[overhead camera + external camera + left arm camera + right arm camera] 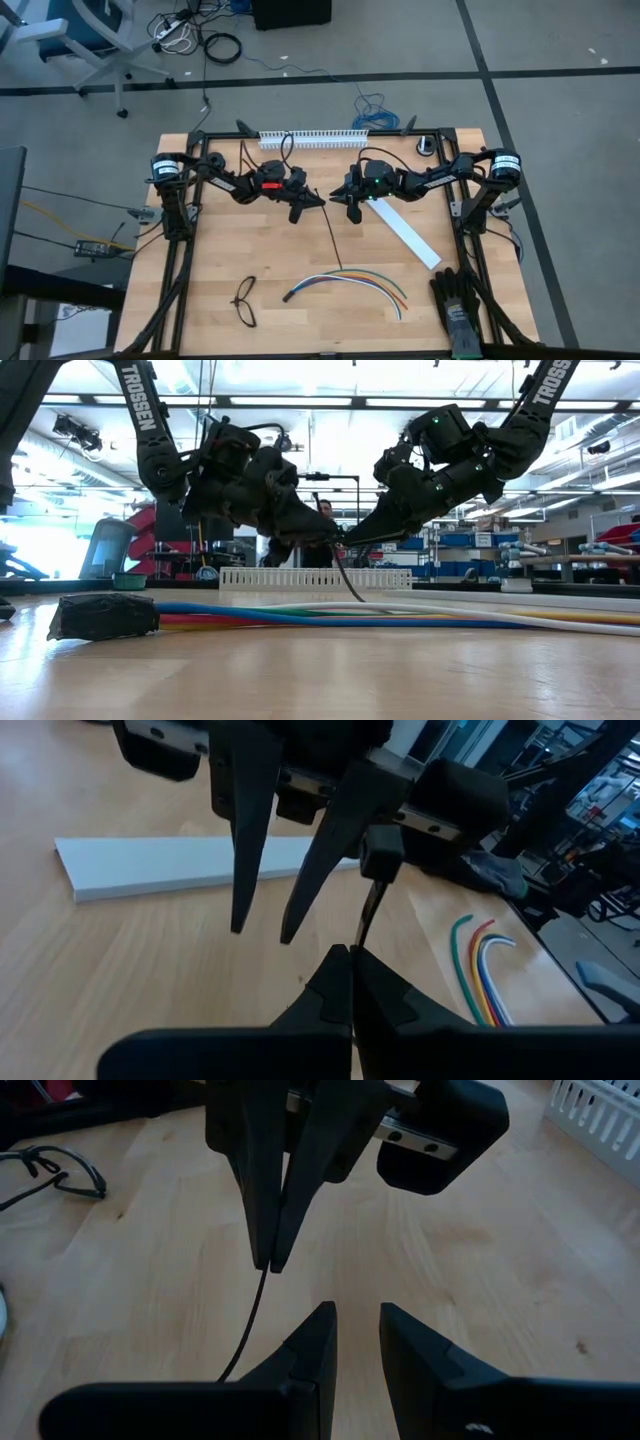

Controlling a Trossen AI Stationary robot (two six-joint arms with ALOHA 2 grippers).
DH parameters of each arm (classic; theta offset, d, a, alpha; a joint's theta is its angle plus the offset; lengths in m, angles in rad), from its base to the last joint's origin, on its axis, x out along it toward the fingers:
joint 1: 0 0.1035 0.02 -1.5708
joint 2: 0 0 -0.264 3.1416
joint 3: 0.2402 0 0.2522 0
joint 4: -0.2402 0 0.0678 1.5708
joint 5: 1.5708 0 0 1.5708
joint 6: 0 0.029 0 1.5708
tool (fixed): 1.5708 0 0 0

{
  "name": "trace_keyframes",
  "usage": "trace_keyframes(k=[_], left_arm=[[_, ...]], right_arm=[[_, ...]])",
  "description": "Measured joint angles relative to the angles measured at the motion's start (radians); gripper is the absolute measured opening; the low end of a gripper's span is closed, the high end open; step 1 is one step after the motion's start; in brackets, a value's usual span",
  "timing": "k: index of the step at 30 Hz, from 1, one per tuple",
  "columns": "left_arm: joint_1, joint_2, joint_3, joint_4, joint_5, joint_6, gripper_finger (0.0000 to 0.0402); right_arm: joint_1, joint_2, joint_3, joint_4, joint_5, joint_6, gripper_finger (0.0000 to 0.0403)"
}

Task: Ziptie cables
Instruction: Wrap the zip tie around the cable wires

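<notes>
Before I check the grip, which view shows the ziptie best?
The high view: the ziptie runs its whole length from the left hand toward the cables. Low and both wrist views show only short pieces.

You've got both grippers facing each other over mid-table — left gripper (318,200) left of centre, right gripper (350,203) just beside it on the right. The ziptie (333,240) runs from the left one toward the front edge, ending near the cables (345,279). Glasses (245,301) sit left of the cables, the white strip (406,232) to their right, behind them.
</notes>
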Motion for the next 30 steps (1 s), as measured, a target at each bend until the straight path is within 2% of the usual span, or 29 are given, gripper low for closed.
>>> trace_keyframes(k=[8,10,12,16,23,28,30], left_arm=[[-0.005,0.0,0.0,0.004,0.0,0.013,0.0001],[-0.01,0.0,0.0,0.005,0.0,0.031,0.0001],[-0.012,0.0,0.0,0.005,0.0,0.034,0.0001],[-0.01,0.0,0.0,0.003,0.005,0.035,0.0001],[-0.004,0.0,0.0,-0.007,0.048,0.035,0.0001],[-0.003,0.0,0.0,-0.026,0.056,0.035,0.0001],[-0.003,0.0,0.0,-0.062,0.056,0.034,0.0001]], right_arm=[[0.0,0.0,0.0,0.027,0.0,0.004,0.0069],[0.004,0.0,0.001,0.029,-0.002,0.046,0.0069],[0.009,0.0,0.001,0.02,-0.03,0.083,0.0069],[0.042,0.0,0.001,-0.078,-0.103,0.041,0.0069],[0.102,0.0,0.001,-0.114,-0.091,0.194,0.0069],[0.144,-0.004,0.001,-0.118,-0.088,0.123,0.0062],[0.171,-0.012,0.001,-0.13,-0.041,0.097,0.0051]])
